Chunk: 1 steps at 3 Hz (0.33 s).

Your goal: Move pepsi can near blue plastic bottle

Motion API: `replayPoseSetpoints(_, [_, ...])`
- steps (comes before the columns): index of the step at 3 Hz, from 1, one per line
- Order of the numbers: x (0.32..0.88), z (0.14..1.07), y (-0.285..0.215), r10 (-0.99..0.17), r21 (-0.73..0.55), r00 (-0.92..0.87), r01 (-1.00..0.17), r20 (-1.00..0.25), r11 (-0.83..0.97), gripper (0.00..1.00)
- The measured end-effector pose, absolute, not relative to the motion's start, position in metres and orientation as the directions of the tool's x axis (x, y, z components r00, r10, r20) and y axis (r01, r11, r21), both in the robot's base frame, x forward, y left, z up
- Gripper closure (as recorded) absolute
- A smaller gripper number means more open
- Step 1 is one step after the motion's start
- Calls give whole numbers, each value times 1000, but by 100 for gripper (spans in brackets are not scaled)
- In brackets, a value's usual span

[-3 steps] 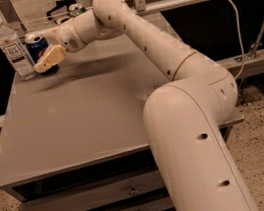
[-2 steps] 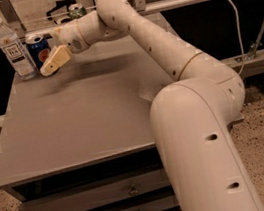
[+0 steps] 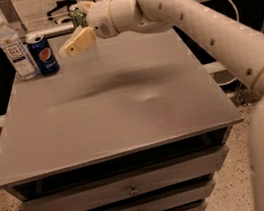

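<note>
Gripper (image 3: 72, 29): above the table's far left part, spread wide, holding nothing.
Can (image 3: 44, 54): upright on the table just left of the gripper's lower finger (image 3: 78, 41), apart from it; top closed.
Bottle (image 3: 12, 47): upright, farther left of the gripper, right beside the can; white cap on; contents cannot be told.
Green can (image 3: 77, 17): behind the gripper, partly hidden.
Table (image 3: 118, 115): grey top over drawers (image 3: 132, 190), below and in front of the gripper.
Floor (image 3: 239, 192): speckled.
</note>
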State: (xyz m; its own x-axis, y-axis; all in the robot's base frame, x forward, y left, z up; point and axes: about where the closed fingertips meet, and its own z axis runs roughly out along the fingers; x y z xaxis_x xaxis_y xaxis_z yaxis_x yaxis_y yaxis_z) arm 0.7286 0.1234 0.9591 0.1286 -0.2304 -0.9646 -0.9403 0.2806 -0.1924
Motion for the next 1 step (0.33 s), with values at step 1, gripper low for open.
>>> replayPoseSetpoints(1, [687,978,31,-349,-263,119,-878,-930,401,0])
